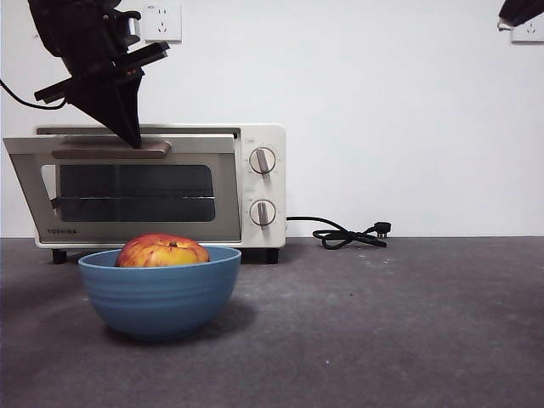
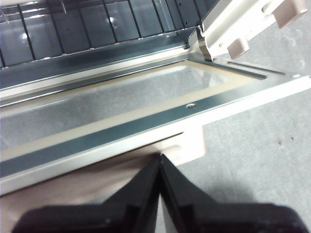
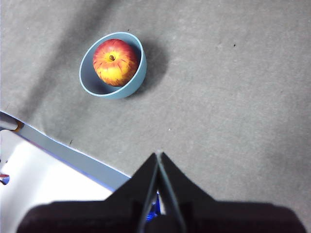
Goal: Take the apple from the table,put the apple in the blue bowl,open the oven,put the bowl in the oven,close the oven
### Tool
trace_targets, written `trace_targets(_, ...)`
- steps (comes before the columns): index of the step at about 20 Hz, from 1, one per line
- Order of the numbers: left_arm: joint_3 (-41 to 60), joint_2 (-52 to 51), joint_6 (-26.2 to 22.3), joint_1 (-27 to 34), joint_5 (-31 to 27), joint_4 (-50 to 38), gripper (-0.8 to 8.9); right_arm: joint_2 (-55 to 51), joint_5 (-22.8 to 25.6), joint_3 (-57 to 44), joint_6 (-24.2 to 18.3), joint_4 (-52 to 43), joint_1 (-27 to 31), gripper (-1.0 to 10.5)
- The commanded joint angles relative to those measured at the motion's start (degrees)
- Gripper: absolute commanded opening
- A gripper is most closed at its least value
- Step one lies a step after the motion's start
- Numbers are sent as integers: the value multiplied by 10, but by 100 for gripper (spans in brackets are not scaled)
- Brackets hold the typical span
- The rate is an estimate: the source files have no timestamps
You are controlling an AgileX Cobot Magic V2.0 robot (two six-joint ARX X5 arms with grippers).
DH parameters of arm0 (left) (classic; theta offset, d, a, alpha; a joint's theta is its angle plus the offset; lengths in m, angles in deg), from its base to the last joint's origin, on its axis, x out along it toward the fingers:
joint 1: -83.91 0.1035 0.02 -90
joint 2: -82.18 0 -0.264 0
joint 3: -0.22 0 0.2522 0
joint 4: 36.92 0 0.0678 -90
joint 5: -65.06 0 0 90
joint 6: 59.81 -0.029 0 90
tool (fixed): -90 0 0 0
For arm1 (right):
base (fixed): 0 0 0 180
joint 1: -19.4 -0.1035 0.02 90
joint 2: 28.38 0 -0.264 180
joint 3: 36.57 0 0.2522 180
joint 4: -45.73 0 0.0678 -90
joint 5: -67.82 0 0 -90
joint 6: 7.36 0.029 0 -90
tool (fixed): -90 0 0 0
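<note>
- My left gripper point(image 1: 134, 140) has its jaws pressed together, tip resting on the beige handle point(image 1: 110, 151) of the oven point(image 1: 255, 183) door.
- The door point(image 2: 146, 116) leans partly open, tilted out from the top.
- The apple point(image 1: 161, 252) sits in the blue bowl point(image 1: 160, 293) on the table point(image 1: 382, 323), in front of the oven.
- My right gripper point(image 3: 158, 160) hangs high over the table, jaws together, holding nothing.

A white wall point(image 1: 399, 127) rises behind everything. One white power socket point(image 1: 161, 21) sits high on this wall, partly hidden by a dark shape in front of it. A second white socket point(image 1: 529, 31) shows on the wall's far upper corner, cut off by the picture's edge.
</note>
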Motion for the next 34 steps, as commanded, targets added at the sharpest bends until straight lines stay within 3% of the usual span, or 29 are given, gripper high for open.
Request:
trace_targets(1,45,16,-6,-1,-21,-29,-6,0,2,-7,-2,-3,-1,-11)
trace_targets(10,270,-101,47,-3,-23,-202,-6,0,9,-7,-4,-4,-1,-12)
trace_targets(22,281,-109,38,-5,-43,-181,-6,0,17,-7,-3,-4,-1,-11)
trace_targets(34,380,-120,35,-5,-46,-220,-6,1,31,-7,-1,-5,-1,-12)
